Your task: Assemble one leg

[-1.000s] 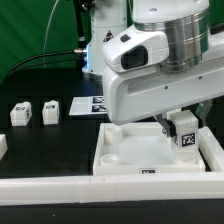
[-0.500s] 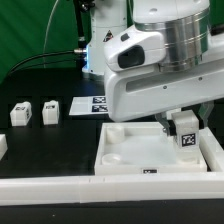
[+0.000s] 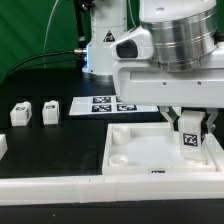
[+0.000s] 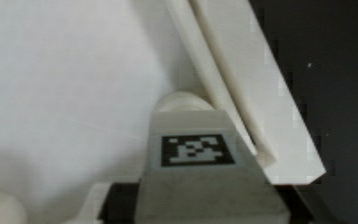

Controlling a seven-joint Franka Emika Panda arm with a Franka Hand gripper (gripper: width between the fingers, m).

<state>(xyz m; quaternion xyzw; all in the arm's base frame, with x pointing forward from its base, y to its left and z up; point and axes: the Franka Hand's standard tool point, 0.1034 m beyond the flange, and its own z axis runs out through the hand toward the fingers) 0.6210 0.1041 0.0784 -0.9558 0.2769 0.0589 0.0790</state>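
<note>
- Black tabletop (image 3: 60,150) carries a large white tray (image 3: 135,128) toward the exterior view's right, with the marker board (image 3: 110,104) lying flat behind it.
- The gripper (image 3: 190,128) hangs over the tray's corner on that side, its jaws clamped on the leg (image 3: 190,143) — upright, tag facing the camera.
- In the wrist view the leg (image 4: 197,148) stands just beside the tray's raised wall (image 4: 238,80); whether its foot touches the tray floor cannot be told.
- Well apart, on the exterior view's left, sit a tagged white post (image 3: 20,114) and a second post (image 3: 50,110) — side by side.
</note>
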